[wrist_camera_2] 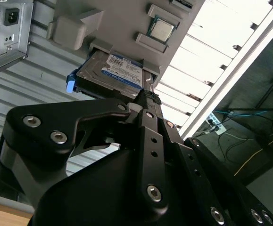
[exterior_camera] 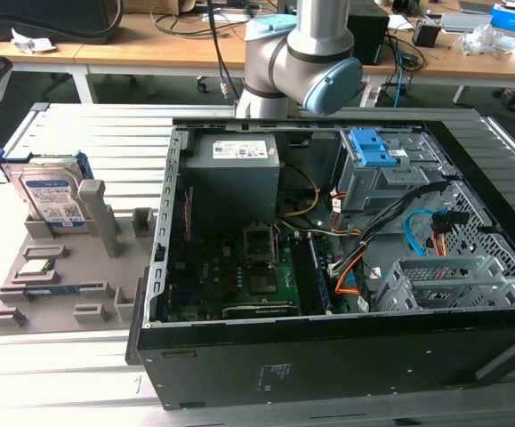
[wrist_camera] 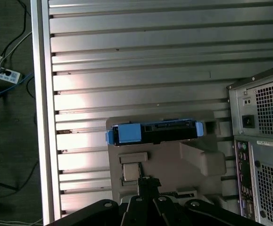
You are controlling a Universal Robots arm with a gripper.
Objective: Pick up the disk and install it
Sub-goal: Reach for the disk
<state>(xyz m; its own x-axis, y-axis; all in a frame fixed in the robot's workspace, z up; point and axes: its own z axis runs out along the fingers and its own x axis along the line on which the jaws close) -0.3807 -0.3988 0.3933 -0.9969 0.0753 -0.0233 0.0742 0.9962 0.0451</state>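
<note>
We are logging the disk (exterior_camera: 51, 197), flat silver metal rimmed in blue plastic, standing on edge in a slot of the matte grey moulded holder (exterior_camera: 79, 267) on the ribbed aluminium bench (exterior_camera: 88, 133). The black claw (wrist_camera: 143, 181) is hanging near the holder, off the disk; it is shut and holds nothing.

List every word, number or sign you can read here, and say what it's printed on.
Nothing can be quoted: every print here is too small or blurred to read.
White-and-blue label on the disk, which stands in the grey holder tray: unreadable in the exterior and second wrist views.
White sticker on the power supply: unreadable.
Pale print on the case side panel: unreadable.
</note>
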